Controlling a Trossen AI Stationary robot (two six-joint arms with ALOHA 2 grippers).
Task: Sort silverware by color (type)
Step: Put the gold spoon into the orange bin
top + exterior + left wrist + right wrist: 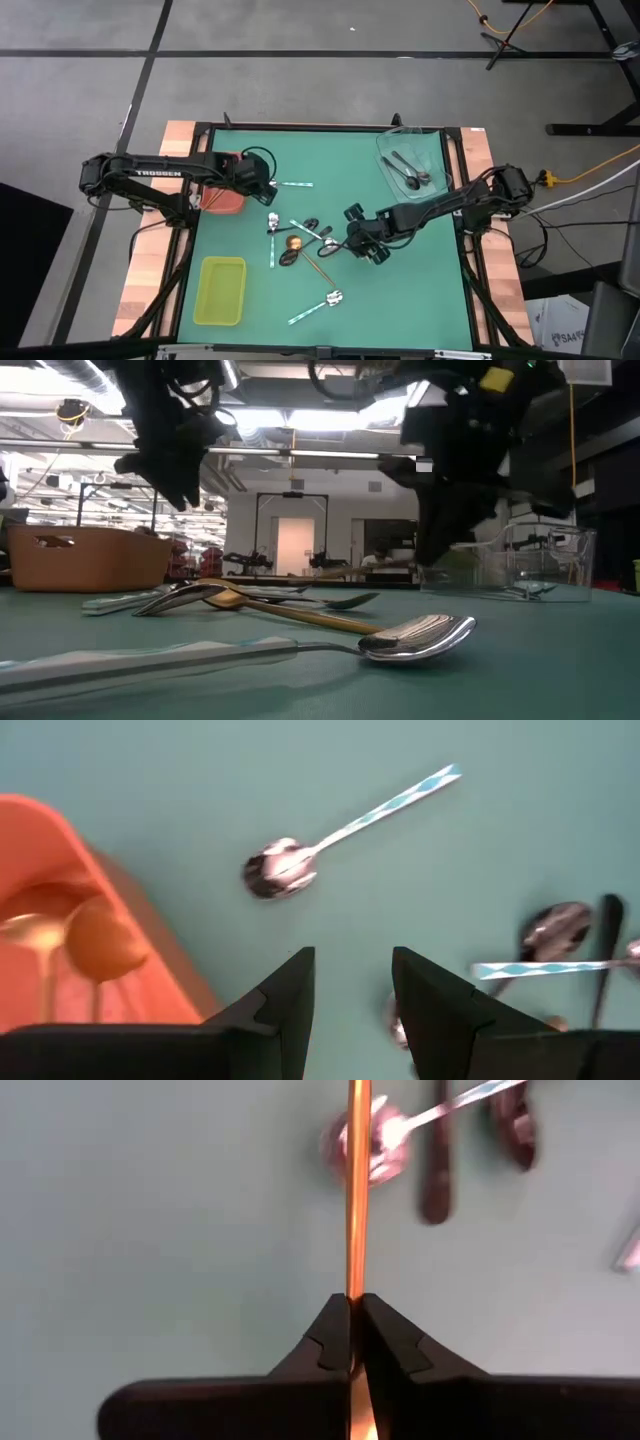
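My right gripper [349, 1342] pinches a copper spoon [358, 1190] by its handle — my left gripper [352, 1010] hangs parted beside the red tray [60, 920].

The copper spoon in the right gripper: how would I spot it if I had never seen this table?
Start at the green table and find the right gripper near its middle. The copper spoon is the thin orange-gold handle pinched between its fingers, running toward the cluster of spoons. Its neighbours have mint-green, black or orange-gold handles; this one alone is being held.
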